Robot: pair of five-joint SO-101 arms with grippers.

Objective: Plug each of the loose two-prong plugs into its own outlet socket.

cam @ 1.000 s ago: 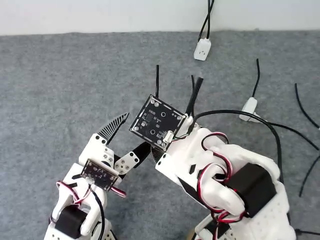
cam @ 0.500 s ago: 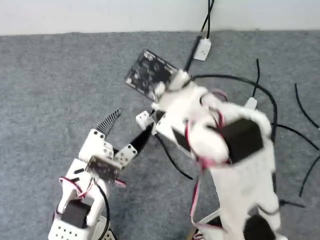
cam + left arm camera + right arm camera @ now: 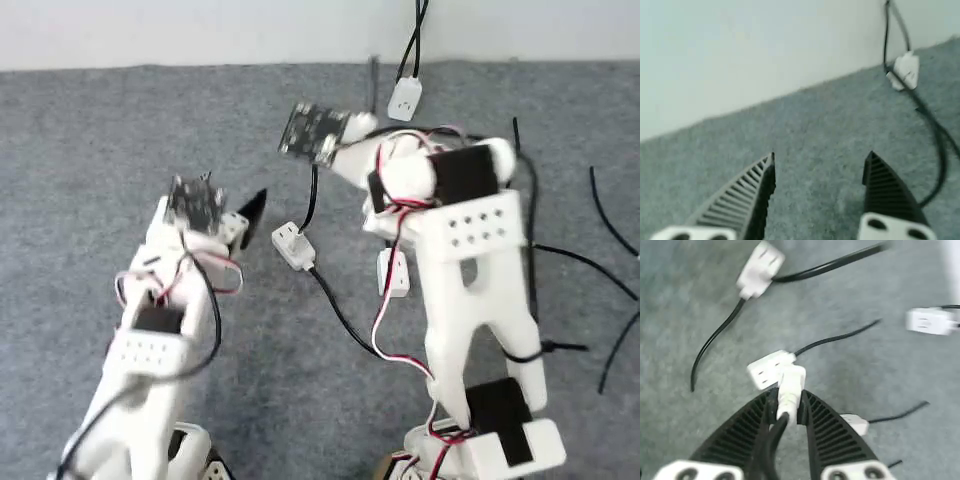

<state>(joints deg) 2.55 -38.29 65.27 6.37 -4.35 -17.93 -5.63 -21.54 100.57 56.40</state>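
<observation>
My right gripper (image 3: 789,405) is shut on a white two-prong plug (image 3: 790,385), whose black cord runs back between the fingers. The plug is held well above a white outlet socket (image 3: 766,370) lying on the grey carpet; the prongs are not in. My left gripper (image 3: 821,165) is open above bare carpet with nothing between its fingers. A white socket (image 3: 905,71) on a black cord lies near the wall beyond it. In the high view the right arm (image 3: 440,190) stretches towards the far side, and a white corded piece (image 3: 290,243) lies between the arms.
More white sockets lie on the carpet (image 3: 760,267) (image 3: 930,321) (image 3: 856,422), each with a black cord. One socket (image 3: 404,98) sits by the wall (image 3: 200,30) and another (image 3: 392,272) under the right arm. Loose black cords (image 3: 610,230) trail at the right.
The right arm has moved down from near the front and stretched out towards the wall. The left arm has lowered and moved forward. A white corded piece has come into sight between the arms.
</observation>
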